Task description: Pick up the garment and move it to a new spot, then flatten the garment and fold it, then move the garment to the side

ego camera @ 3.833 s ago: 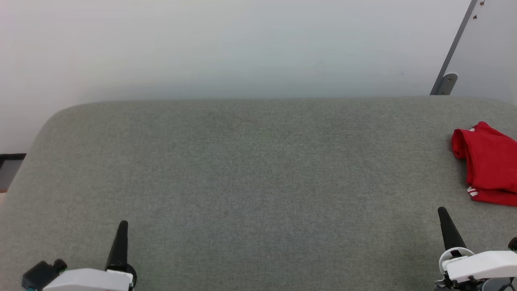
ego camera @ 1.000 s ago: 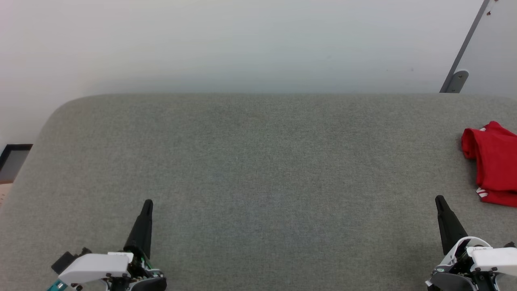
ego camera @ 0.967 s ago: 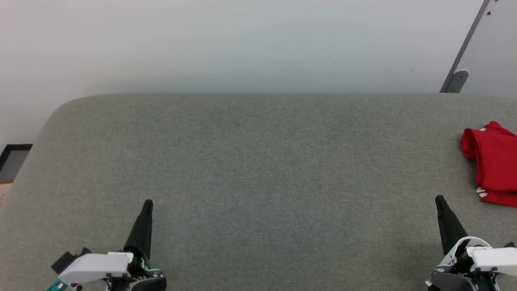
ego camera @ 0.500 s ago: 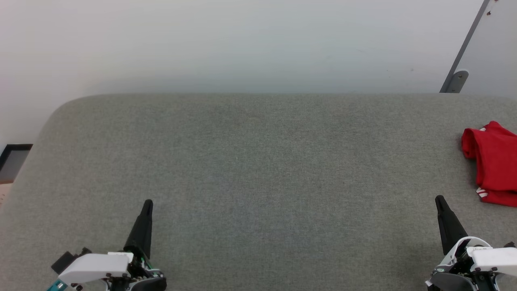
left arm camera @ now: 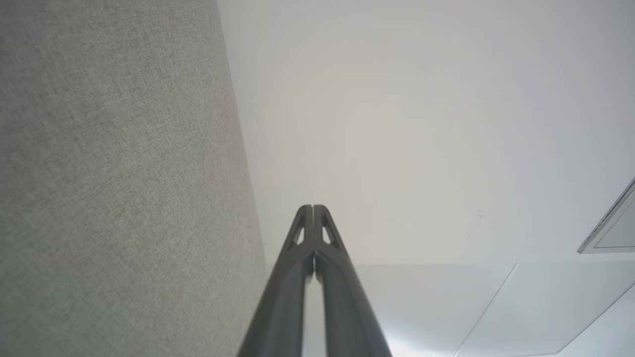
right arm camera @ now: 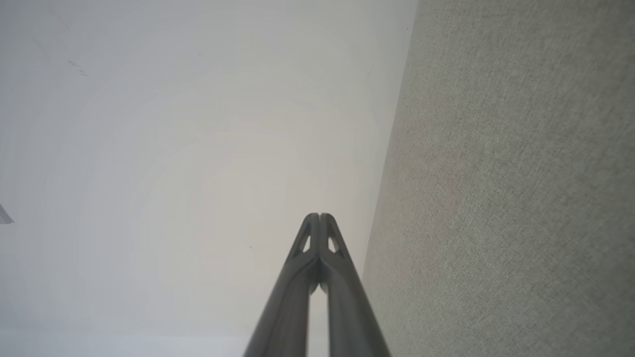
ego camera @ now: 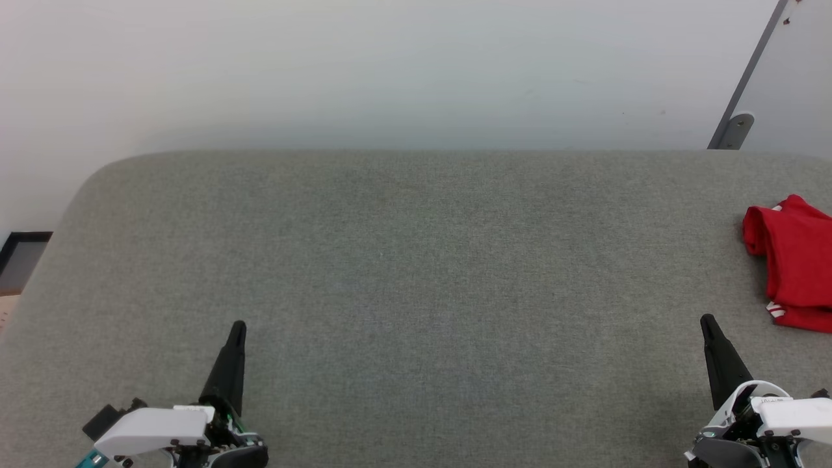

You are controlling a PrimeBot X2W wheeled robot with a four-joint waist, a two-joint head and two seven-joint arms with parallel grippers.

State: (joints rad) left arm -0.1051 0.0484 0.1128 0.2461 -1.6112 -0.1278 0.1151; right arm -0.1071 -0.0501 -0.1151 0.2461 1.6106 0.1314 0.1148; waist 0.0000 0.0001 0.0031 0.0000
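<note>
Folded red shirt (ego camera: pixel 796 266) at the grey cushion's (ego camera: pixel 416 260) right edge, just beyond the right gripper (ego camera: pixel 708 323); left gripper (ego camera: pixel 238 329) well apart; both closed, empty.

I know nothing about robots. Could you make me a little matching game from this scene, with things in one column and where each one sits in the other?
Things:
1. garment
2. left gripper
3. right gripper
4. metal bracket

Places, in the head view:
A. lower left, fingers shut
B. upper right, beyond the padded top
C. far right of the grey surface
D. lower right, fingers shut

Pairs: 1-C, 2-A, 3-D, 4-B
</note>
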